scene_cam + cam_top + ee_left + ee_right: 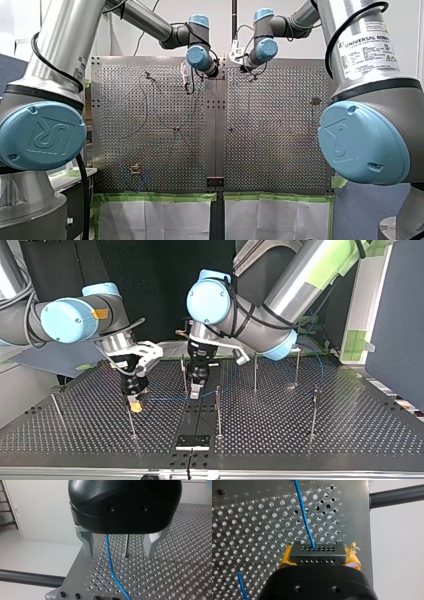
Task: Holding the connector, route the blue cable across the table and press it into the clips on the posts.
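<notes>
In the right wrist view my right gripper [319, 555] has its yellow pads [286, 558] shut on a black connector [317, 553]. The blue cable [305, 517] leaves the connector and runs ahead over the perforated table. My left gripper [120, 553] is open, its metal fingers [87, 543] standing either side of the blue cable [110, 560] and a thin post [127, 545]. In the top view my right gripper [135, 402] hangs low at the left and my left gripper [195, 390] near the middle. The cable [165, 399] runs between them.
Several thin posts stand on the table, among them post [218, 410], post [255, 371] and post [314, 412]. A black plate [192, 441] lies at the table's edge nearest the top view's camera. Green tape [160, 197] lines the table edge in the front view.
</notes>
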Robot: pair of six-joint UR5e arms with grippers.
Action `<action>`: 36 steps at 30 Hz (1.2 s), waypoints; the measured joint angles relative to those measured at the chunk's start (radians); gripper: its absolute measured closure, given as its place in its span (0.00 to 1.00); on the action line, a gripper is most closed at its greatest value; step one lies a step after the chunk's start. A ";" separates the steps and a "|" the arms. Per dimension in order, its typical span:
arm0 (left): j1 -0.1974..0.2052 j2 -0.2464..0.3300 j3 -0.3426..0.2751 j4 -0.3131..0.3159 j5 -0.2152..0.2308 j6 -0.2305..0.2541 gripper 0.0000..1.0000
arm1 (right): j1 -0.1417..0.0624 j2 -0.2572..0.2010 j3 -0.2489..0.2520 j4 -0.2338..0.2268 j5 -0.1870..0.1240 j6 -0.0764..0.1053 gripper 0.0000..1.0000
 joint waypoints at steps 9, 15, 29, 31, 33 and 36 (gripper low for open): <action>0.009 -0.030 0.081 0.002 -0.015 -0.001 0.00 | 0.000 0.001 0.001 0.000 0.000 -0.002 1.00; 0.008 -0.072 0.135 -0.023 -0.008 -0.001 0.00 | 0.000 0.001 0.002 -0.001 0.000 -0.002 1.00; 0.001 -0.148 0.196 -0.065 -0.063 -0.005 0.50 | -0.002 0.002 0.002 -0.002 0.000 -0.001 1.00; -0.003 -0.148 0.196 -0.065 -0.080 -0.004 0.76 | -0.002 0.002 0.002 -0.002 0.000 -0.001 1.00; -0.007 -0.148 0.196 -0.064 -0.094 -0.005 0.85 | -0.002 0.001 0.002 -0.002 0.000 -0.002 1.00; -0.011 -0.149 0.196 -0.064 -0.113 -0.008 1.00 | -0.002 0.002 0.002 -0.002 0.000 -0.002 1.00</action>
